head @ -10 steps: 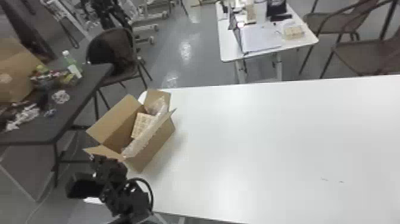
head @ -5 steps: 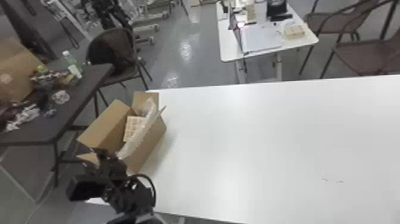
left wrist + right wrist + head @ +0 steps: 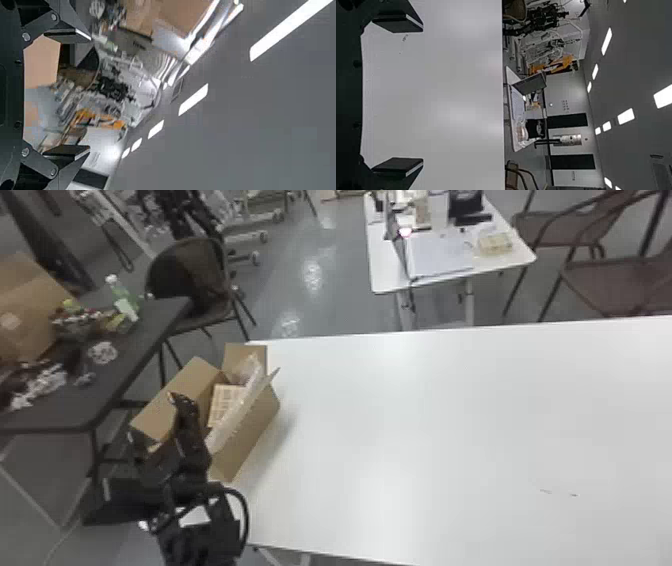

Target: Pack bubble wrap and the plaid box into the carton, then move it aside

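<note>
Fingers of the left gripper (image 3: 153, 415) stand wide apart at the near end of the carton (image 3: 250, 435), with nothing clasped between them; whether either touches cardboard I cannot tell. Right gripper (image 3: 423, 95) is spread wide too, empty, over the white table (image 3: 425, 415).

The carton sits open at the table's left edge, and seems to lean or reach out past it. Inside are both things to be packed: bubble wrap (image 3: 235, 415) lies along the right wall, rising about to the rim, and the plaid box (image 3: 223, 402) lies beside it. So packing looks done, and so, I judge, does the moving aside; the left gripper is drawing back.

Should it need moving again, bear on a wall low down rather than on the long left flap (image 3: 150, 415), which would likely fold under load. Keep the force slow and level, so the carton slides rather than tips, and stop while most of its base is on the tabletop. Back the fingers straight off afterwards; an upright flap could snag and drag it over the side.

Beyond, the far flap (image 3: 245, 352) stands up. Farther off, the black table (image 3: 115, 375) and a chair (image 3: 195, 285) lie past the edge, well apart from the carton.
</note>
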Robot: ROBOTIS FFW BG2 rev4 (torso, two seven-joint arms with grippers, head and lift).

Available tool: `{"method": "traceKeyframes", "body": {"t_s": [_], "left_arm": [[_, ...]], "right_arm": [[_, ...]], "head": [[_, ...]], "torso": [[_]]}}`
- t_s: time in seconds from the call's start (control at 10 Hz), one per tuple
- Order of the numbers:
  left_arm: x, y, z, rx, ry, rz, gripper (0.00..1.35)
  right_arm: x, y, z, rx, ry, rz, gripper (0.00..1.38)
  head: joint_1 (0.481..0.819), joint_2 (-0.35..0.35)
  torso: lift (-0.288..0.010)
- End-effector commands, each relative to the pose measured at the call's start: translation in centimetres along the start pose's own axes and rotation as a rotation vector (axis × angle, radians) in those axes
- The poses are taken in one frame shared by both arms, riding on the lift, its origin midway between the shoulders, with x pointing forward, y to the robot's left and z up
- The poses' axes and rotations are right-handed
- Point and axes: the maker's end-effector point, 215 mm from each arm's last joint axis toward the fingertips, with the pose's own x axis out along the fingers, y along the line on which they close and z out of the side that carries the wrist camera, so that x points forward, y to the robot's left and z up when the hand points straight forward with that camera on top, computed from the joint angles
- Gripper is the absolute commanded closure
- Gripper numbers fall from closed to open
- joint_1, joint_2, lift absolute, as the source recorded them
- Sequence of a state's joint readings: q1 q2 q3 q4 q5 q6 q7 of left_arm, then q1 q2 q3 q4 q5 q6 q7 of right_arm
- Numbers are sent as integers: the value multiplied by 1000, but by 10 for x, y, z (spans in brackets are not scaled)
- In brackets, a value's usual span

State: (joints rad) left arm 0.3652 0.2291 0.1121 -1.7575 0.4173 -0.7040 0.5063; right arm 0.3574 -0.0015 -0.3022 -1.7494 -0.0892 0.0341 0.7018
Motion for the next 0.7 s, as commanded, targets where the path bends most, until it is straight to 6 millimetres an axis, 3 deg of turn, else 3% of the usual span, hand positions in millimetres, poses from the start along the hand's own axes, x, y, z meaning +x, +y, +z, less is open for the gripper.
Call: {"method": "traceKeyframes", "body": {"t_s": [0.0,0.1,0.3,0.4,0.6], "left_arm": [[-27,-60,-20,43,113,-182,300],[-53,-99,-45,46,193,-322,300],[-98,-124,-85,108,324,-506,300],[-121,-125,-104,166,391,-615,300],[-156,-85,-128,267,493,-620,300]], "right_arm": [[-10,5,6,-36,-16,-12,111],[-18,11,10,-75,-31,-39,107],[-30,25,13,-137,-56,-59,113],[-35,37,6,-165,-45,-51,114],[-43,41,4,-190,-71,-62,114]], "head": [[695,312],[695,252],[695,113],[695,79],[695,62]], "torso": [[-102],[-102],[-102],[-102],[-102]]}}
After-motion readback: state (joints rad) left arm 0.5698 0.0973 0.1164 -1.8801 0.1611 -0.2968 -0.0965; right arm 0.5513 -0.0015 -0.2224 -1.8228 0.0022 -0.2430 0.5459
